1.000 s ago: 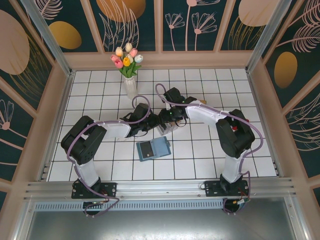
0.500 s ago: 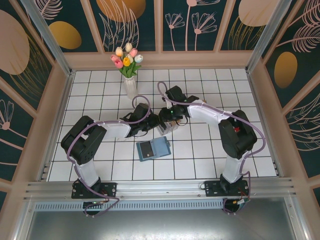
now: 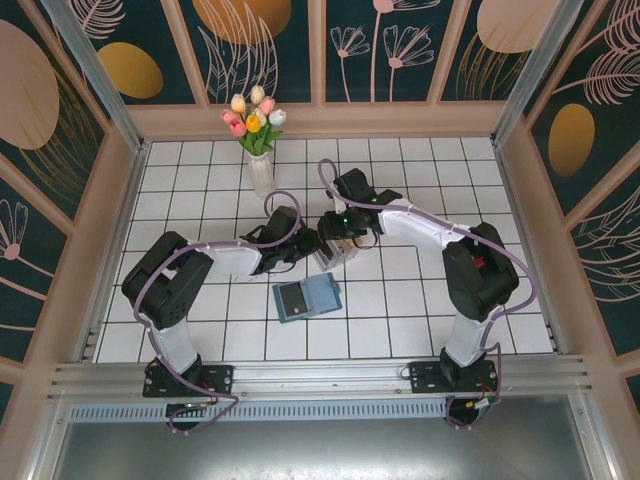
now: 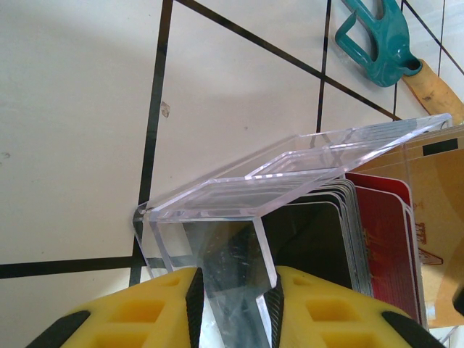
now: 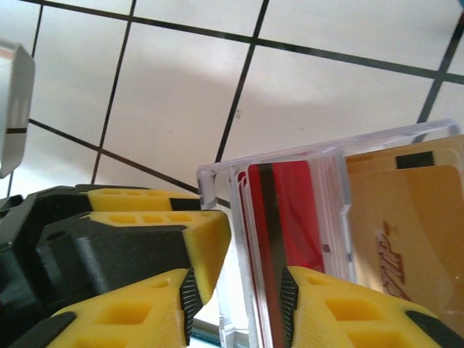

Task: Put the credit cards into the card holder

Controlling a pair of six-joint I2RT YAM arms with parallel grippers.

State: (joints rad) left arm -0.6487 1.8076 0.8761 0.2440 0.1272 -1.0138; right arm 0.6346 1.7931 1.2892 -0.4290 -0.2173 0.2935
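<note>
A clear acrylic tray (image 4: 239,188) stands on the tiles just behind the card holder (image 3: 310,297), a teal wallet lying open. Standing upright in the tray are the credit cards: dark (image 4: 312,239), red (image 4: 384,232) and yellow (image 4: 435,203). My left gripper (image 4: 233,290) is shut on the tray's end wall. From the other side, my right gripper (image 5: 238,297) straddles the red cards (image 5: 290,217) and the tray's wall (image 5: 210,177). One pad rests against a red card; the other stands off the wall with a gap. A yellow card (image 5: 406,232) leans further right. Both grippers meet mid-table (image 3: 312,245), (image 3: 340,240).
A glass vase of tulips (image 3: 260,170) stands behind the left arm, toward the back wall. The enclosure's wooden walls ring the white tiled floor (image 3: 420,300). The card holder lies close in front of the tray.
The right arm has shifted slightly right and back, with its gripper staying at the tray. The left arm, the tray and the card holder have not moved.
</note>
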